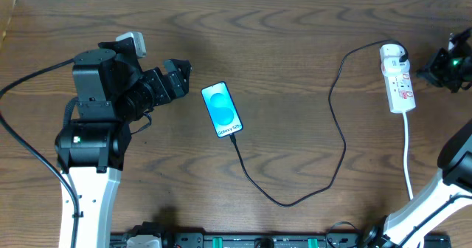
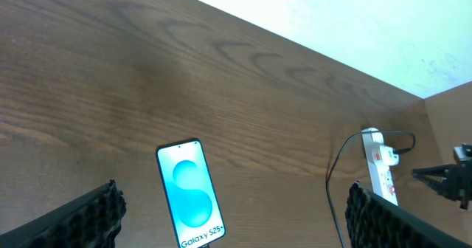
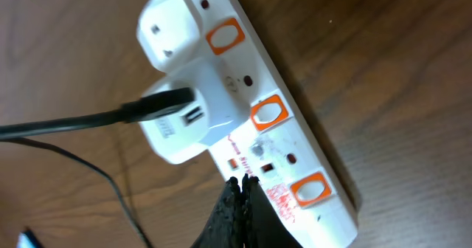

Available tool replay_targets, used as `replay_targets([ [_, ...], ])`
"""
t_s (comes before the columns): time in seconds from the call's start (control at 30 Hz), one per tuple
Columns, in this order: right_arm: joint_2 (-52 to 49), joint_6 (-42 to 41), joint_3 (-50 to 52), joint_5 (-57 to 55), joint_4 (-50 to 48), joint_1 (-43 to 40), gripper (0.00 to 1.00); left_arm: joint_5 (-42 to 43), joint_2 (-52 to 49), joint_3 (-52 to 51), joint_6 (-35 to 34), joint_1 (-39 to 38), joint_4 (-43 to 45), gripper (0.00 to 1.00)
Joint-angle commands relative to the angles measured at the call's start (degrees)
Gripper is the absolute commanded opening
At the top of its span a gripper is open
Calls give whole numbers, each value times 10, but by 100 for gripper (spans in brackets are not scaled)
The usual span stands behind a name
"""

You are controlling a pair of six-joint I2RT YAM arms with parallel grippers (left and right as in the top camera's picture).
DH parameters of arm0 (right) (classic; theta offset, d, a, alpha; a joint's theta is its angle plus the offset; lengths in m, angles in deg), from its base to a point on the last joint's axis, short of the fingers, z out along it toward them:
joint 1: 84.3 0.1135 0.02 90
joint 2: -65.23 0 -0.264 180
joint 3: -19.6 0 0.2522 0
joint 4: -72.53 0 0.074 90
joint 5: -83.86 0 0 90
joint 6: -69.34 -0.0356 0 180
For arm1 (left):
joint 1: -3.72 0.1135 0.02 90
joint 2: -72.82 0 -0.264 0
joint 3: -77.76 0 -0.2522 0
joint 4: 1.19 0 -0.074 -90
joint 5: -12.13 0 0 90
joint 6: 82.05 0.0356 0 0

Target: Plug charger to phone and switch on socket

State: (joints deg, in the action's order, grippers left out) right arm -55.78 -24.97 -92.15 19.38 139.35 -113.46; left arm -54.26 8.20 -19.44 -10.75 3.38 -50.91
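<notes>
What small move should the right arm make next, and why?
Probably nudge the shut right gripper onto the orange switch beside the charger's white plug and press: the cable already reaches the phone, and the tip hovers over the socket.
</notes>
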Motion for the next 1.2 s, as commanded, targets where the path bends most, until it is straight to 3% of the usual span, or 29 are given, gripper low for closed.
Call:
replay_targets([
  [0.0, -19, 44, -9, -16, -9, -2, 1, -3, -1, 1, -2, 0, -1, 97],
  [0.67, -58, 73, -4, -17, -90, 28, 1, -3, -1, 1, -2, 0, -1, 97],
  [1.17, -104, 26, 3, -2, -102, 41, 1, -3, -1, 1, -2, 0, -1, 97],
])
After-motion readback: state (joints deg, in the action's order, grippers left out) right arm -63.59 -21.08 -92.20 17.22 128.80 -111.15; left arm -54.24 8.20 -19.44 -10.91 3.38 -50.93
